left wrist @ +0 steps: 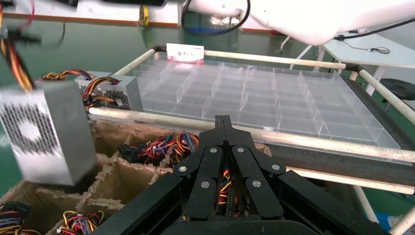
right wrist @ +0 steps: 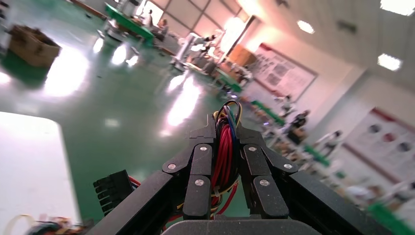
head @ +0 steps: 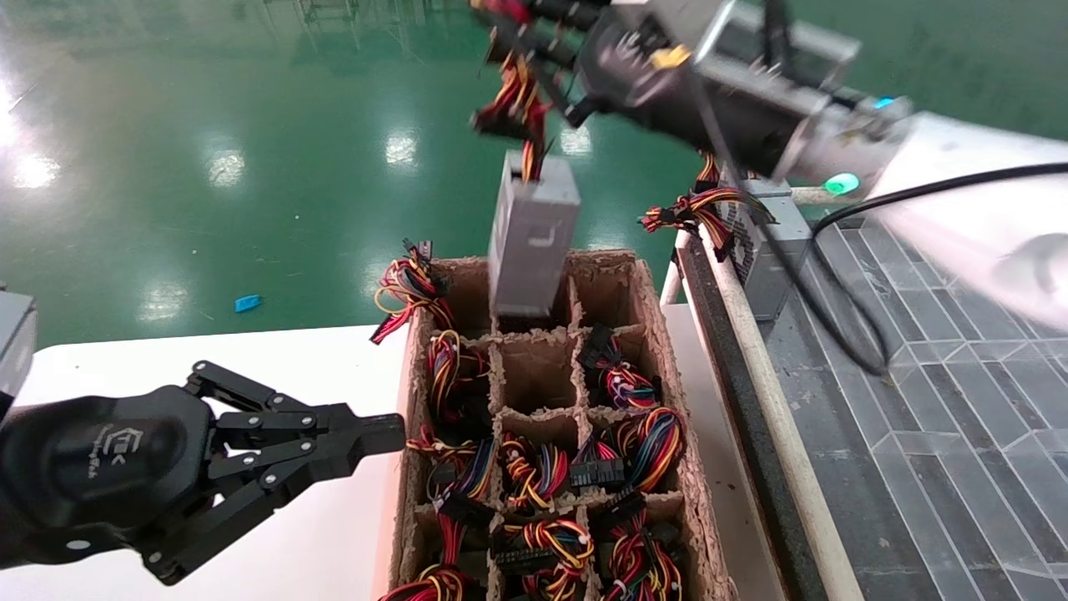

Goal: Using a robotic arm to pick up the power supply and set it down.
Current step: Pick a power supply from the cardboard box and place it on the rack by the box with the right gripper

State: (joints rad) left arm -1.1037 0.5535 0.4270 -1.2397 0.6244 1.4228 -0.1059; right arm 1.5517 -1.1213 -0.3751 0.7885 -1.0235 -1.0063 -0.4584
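Right gripper [right wrist: 226, 128]: we have it clenched on the wire bundle [head: 519, 100], raised high.
Supply [head: 531, 234]: hangs below our grip, just above the tray [head: 667, 351], its far middle cell.
Handling: we judge it heavy and rigid; dangling by soft wires, it may swing. The casing offers firmer hold.
Left gripper [head: 385, 436]: closed, empty, beside the tray.
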